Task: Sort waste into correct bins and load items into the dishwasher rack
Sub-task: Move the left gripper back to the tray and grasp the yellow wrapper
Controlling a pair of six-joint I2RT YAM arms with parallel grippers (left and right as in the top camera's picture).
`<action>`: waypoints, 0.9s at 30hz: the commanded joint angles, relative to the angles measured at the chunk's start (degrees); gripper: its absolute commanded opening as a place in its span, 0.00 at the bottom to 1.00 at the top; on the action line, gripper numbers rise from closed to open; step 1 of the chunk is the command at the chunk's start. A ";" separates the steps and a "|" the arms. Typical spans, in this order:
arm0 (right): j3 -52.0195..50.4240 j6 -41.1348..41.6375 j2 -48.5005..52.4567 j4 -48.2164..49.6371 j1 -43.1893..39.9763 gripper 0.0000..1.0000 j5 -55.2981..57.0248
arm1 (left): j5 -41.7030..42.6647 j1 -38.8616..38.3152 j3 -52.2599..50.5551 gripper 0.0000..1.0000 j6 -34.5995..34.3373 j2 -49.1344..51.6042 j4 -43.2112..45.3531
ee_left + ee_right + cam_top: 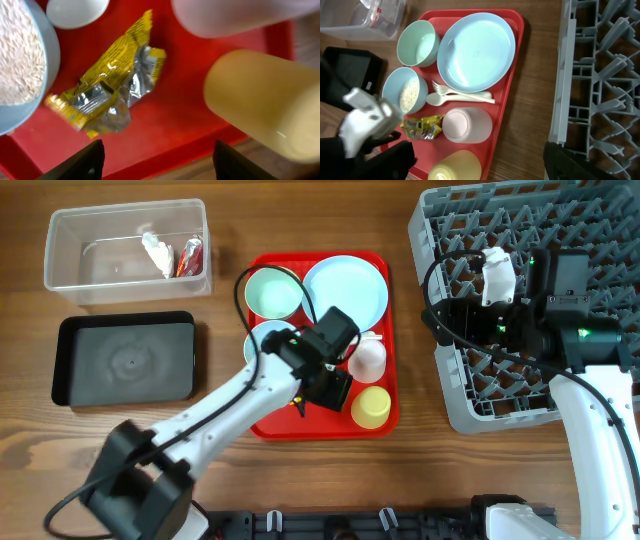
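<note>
A crumpled yellow wrapper (pixel 107 87) lies on the red tray (pixel 165 125), between the rice-filled blue bowl (pixel 20 65) and the yellow cup (pixel 265 105). My left gripper (pixel 159 162) hovers just above it, open, with nothing between its fingers; in the overhead view it (pixel 330 385) is over the tray's front half. My right gripper (pixel 480 162) is open and empty at the left edge of the grey dishwasher rack (pixel 520 240). The tray also holds a blue plate (pixel 345 288), a mint bowl (pixel 272 292), a white cup (pixel 367 358) and a white fork and spoon (pixel 460 94).
At the back left, the clear tub (pixel 60 250) holds a white tissue (pixel 155 252) and a red wrapper (pixel 190 255). The black tray (pixel 125 360) sits in front of it. Bare wood separates the red tray from the rack.
</note>
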 commanded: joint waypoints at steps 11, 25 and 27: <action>1.09 0.79 0.63 0.15 -0.24 0.87 0.15 | -8.81 -1.25 -1.22 0.61 -11.98 6.80 2.21; 1.09 0.76 0.63 0.17 -0.24 0.88 0.17 | -8.87 -1.25 -5.90 0.47 -11.96 6.86 8.02; 1.09 0.74 0.63 0.13 -0.24 0.88 0.17 | -8.90 -1.25 -5.90 0.38 -11.96 6.86 8.46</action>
